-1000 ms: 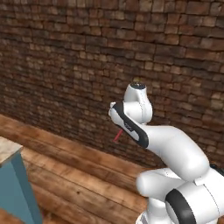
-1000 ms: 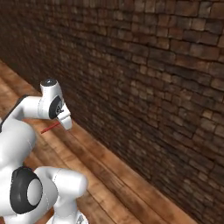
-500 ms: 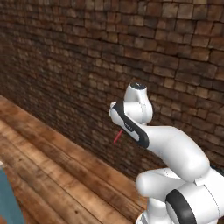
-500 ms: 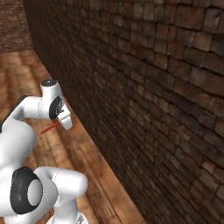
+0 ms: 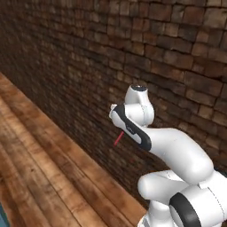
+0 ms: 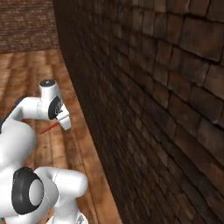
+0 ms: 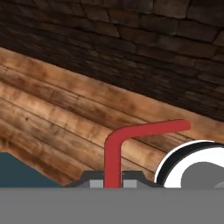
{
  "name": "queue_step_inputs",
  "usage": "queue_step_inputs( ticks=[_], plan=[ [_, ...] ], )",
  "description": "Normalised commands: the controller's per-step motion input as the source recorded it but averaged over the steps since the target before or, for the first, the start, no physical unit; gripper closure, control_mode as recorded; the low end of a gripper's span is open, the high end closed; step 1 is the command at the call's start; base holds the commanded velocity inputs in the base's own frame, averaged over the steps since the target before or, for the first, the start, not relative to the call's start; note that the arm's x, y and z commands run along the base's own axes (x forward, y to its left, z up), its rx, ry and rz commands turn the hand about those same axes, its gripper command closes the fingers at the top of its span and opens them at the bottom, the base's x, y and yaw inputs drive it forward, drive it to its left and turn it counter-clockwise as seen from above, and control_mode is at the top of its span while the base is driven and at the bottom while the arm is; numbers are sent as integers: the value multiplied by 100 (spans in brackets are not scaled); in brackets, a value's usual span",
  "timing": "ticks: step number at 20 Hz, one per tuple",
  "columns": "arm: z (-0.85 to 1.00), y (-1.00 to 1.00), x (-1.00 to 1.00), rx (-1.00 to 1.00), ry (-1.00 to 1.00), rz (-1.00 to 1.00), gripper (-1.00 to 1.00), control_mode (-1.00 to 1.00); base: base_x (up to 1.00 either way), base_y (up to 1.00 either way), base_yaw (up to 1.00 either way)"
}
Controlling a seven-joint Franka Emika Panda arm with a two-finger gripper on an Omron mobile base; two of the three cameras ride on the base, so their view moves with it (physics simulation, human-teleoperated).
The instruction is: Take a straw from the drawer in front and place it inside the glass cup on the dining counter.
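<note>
Hand view shows the gripper (image 7: 113,183) closed on the red straw (image 7: 131,136), facing a brick wall (image 7: 131,48). Carrying step; next it must find the glass cup.

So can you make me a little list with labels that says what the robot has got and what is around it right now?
holder: two-finger gripper, shut
held thing: thin red straw with a bent end, gripped between the fingers
straw seen from the base: short red stick poking out below the hand
facing: dark brown brick wall
floor: brown wooden planks
</note>
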Motion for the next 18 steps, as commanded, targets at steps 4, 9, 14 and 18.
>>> queue_step_inputs(
  ticks=[4, 9, 14, 18],
  plan=[
    [0, 0, 0, 0, 0, 0, 100, 100, 100, -12, 35],
    [0, 0, 0, 0, 0, 0, 100, 100, 100, -13, 34],
    [0, 0, 0, 0, 0, 0, 100, 100, 100, -16, 33],
    [0, 0, 0, 0, 0, 0, 100, 100, 100, -16, 33]
  ],
)
